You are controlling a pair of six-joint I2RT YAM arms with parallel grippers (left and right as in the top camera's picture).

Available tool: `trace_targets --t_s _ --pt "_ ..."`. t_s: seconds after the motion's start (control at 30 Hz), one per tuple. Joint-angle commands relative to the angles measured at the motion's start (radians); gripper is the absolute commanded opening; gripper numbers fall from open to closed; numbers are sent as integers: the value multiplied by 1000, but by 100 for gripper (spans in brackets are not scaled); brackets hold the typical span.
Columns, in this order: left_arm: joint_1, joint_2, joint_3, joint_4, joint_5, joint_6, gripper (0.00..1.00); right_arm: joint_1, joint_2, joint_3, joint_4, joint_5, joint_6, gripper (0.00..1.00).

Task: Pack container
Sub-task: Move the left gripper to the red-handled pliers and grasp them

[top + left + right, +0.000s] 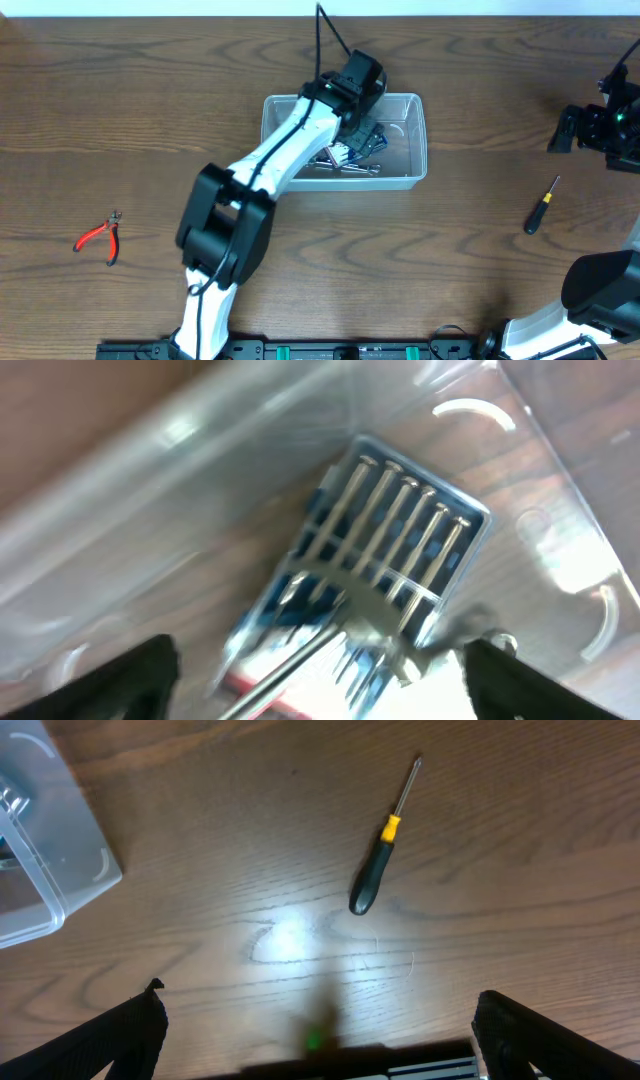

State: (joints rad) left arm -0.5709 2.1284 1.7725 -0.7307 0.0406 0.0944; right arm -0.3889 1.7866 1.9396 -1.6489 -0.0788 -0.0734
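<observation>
**Container.** The clear plastic container (pixel 422 140) stands on the wood-grain worktop (pixel 150 100), directly under the left gripper (pixel 362 128). In the left wrist view its see-through wall (pixel 150 480) runs beyond the left-hand finger. One rounded corner (pixel 40 840) shows in the right wrist view, well beyond the left-hand finger and apart from it.

**Contents.** A blue screwdriver case (pixel 390 550) lies flat on the container floor, ahead of the left fingers (pixel 110 680) and centred between them. It holds a row of six metal-shafted drivers side by side. A red and white strip at its near end is too blurred to read. Loose metal tools (pixel 345 165) lie beside the case (pixel 372 138). One bright shaft crosses the case's near end.

**Left gripper.** The fingers of the left gripper (pixel 320 695) are spread wide. They sit above the case and pinch nothing.

**Right gripper.** The right gripper (pixel 320 1055) hangs over bare worktop, well apart from the container. Its fingers (pixel 100 1040) are spread wide with nothing between them.

**Surroundings.** A screwdriver (pixel 380 850) with a black handle and yellow collar lies ahead of the right fingers, not touching them, its tip pointing away. In the overhead view it (pixel 540 207) lies near the right gripper (pixel 578 128). Red-handled pliers (pixel 100 237) lie far from both grippers.
</observation>
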Motion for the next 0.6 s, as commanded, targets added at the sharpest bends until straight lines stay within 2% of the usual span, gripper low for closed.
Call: trace_targets --t_s 0.0,0.2,0.37,0.57 --pt "24 -161 21 -41 -108 5 98 10 -1 -5 0 -8 -10 99" --pt "187 -364 21 -195 -140 -79 98 10 -1 -5 0 -8 -10 99" --pt "460 -484 21 -374 -140 -212 98 10 -1 -5 1 -8 -10 99" --pt "805 -495 -10 -566 -138 -520 99 10 -1 -5 8 -8 -10 99"
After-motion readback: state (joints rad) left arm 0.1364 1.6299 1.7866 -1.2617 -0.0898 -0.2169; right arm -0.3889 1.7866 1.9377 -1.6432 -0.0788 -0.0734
